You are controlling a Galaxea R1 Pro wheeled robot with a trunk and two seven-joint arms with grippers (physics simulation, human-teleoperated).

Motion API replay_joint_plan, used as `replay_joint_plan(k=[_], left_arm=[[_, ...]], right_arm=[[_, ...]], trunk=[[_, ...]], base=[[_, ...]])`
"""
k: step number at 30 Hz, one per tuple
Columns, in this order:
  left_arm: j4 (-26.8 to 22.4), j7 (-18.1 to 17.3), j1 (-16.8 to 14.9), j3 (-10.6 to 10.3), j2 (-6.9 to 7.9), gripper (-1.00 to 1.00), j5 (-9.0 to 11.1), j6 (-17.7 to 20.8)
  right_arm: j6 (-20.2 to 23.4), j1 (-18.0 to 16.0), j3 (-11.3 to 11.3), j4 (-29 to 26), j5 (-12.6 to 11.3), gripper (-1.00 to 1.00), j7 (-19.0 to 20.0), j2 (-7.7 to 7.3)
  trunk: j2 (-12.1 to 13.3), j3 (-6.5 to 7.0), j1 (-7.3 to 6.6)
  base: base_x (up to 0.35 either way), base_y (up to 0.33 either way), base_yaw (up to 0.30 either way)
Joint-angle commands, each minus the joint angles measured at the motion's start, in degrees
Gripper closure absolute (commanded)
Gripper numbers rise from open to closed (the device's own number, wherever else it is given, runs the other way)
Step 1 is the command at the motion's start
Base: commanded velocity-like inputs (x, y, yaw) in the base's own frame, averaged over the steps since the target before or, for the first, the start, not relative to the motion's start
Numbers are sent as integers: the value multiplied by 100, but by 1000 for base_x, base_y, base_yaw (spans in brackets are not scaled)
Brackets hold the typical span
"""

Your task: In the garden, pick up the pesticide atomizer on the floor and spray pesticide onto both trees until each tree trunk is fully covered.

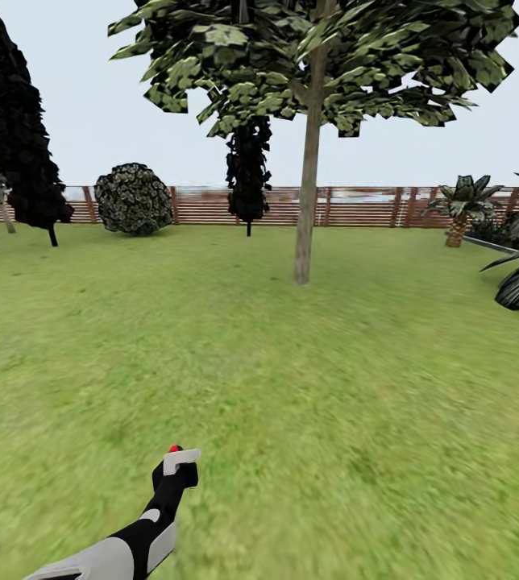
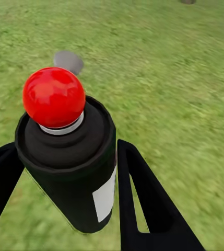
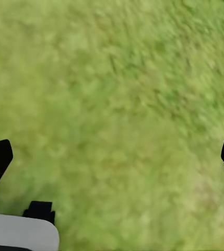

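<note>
Nearest, the left gripper is clenched around the body of the pesticide atomizer, seemingly a light, rigid, smooth can best held mid-body, the right gripper hangs spread over lawn, the tree trunk well beyond.

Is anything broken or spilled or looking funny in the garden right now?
Nothing stands out. The pesticide atomizer sits upright between the left gripper fingers, red tip on top, with no drops showing. The tree trunk ahead stands straight on the lawn and looks bare. The right gripper is open over plain grass.
</note>
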Motion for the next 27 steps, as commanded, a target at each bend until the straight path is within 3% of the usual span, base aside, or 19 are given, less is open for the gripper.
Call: replay_joint_plan(k=[1,11,27], left_arm=[[-1,0,0,-4,0,100,-2,0],[-1,0,0,-5,-4,100,-2,0],[-1,0,0,-4,-1,100,-4,0]], right_arm=[[0,0,0,0,0,-100,0,0],[0,0,0,0,0,-100,0,0],[0,0,0,0,0,-100,0,0]], trunk=[[0,0,0],[0,0,0],[0,0,0]], base=[[350,0,-71],[350,0,-99],[350,0,-8]])
